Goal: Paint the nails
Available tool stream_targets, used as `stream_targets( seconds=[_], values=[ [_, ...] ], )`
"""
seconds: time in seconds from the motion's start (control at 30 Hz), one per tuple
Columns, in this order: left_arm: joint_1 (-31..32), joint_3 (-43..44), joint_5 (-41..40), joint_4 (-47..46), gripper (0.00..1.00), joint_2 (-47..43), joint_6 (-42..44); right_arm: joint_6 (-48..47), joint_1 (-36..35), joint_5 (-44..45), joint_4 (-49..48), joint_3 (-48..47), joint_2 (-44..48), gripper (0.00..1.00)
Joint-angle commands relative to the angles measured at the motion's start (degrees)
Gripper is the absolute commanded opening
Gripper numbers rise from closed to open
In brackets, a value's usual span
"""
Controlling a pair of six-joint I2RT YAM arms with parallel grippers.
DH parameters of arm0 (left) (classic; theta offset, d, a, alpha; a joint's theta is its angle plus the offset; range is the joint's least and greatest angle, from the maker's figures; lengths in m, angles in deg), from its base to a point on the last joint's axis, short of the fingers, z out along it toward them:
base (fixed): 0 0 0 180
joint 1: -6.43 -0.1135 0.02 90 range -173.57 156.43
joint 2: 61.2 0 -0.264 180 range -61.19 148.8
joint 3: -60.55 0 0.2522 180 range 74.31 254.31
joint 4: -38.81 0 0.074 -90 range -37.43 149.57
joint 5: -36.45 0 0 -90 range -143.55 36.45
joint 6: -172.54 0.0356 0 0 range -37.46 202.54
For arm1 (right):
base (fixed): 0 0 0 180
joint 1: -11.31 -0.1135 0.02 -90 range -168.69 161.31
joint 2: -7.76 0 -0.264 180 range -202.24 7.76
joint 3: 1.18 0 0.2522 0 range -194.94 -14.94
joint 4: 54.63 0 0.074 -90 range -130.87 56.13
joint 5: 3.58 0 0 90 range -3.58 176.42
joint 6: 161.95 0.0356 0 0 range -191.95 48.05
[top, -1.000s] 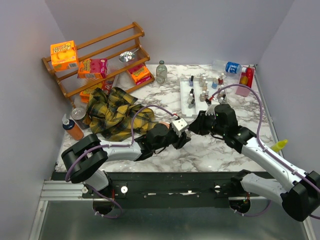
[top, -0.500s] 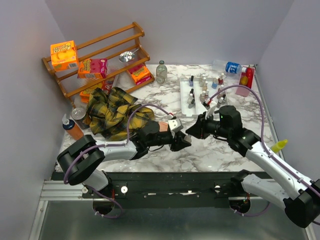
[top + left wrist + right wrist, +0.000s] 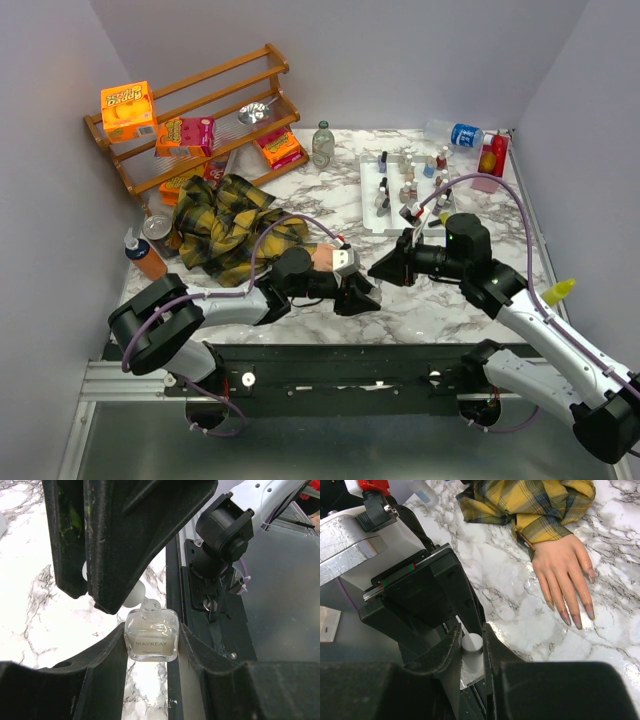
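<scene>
The left gripper [image 3: 151,632] is clamped on a small square clear-glass bottle of pale polish [image 3: 151,645], uncapped, and the right gripper [image 3: 471,630] pinches its white brush cap [image 3: 471,643] just above the neck, so painting seems only prepared, the nails [image 3: 578,622] of the peach-coloured mannequin hand [image 3: 563,565], upper right in the right wrist view, apparently awaiting coats.

Plain pale-lilac walls [image 3: 420,60] rise beyond and beside the left gripper [image 3: 354,292] and right gripper [image 3: 383,269], a grey-veined white marble tabletop [image 3: 420,302] lies beneath them, and a wooden three-shelf rack [image 3: 200,82] leans far-left of both, evenly lit.
</scene>
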Motion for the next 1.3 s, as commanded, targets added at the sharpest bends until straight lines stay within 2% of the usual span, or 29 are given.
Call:
stream_targets(
  seconds=[0.0,0.2,0.43,0.83,0.87,0.9,1.03,1.13,1.27],
  values=[
    [0.23,0.74,1.18,-1.22,0.06,-1.79,0.48,-2.12,-0.25,0.95,-0.98,1.44,0.42,0.03],
    [-0.74,1.88,-0.49,-1.22,0.06,-0.21,-1.54,-1.85,-0.16,3.85,-0.98,2.23,1.48,0.08],
    [-1.26,2.76,-1.54,-2.53,0.06,1.28,-3.12,-1.42,-0.16,6.49,-1.15,3.2,3.06,0.08],
    [-2.84,3.64,-3.04,-5.61,0.06,2.43,-5.94,-0.36,-0.16,7.37,-1.68,5.13,4.38,0.15],
    [-2.93,3.73,-3.04,-5.79,0.06,2.6,-6.02,-0.27,-0.16,7.45,-1.68,5.22,4.47,0.18],
    [-2.93,3.9,-2.87,-5.79,0.06,2.6,-6.03,-0.27,-0.16,7.63,-1.68,5.22,4.56,0.33],
    [-2.93,4.17,-3.39,-5.26,0.06,3.39,-4.62,0.69,-0.16,9.21,-1.42,4.78,5.26,0.57],
    [-2.76,3.47,-4.88,-4.83,0.06,4.18,-1.81,1.4,-0.16,13.59,2.69,2.24,5.35,0.69],
    [-2.23,3.73,-8.74,-3.94,0.05,6.81,2.23,1.57,-0.16,17.9,7.72,-1.8,3.68,0.73]
  ],
)
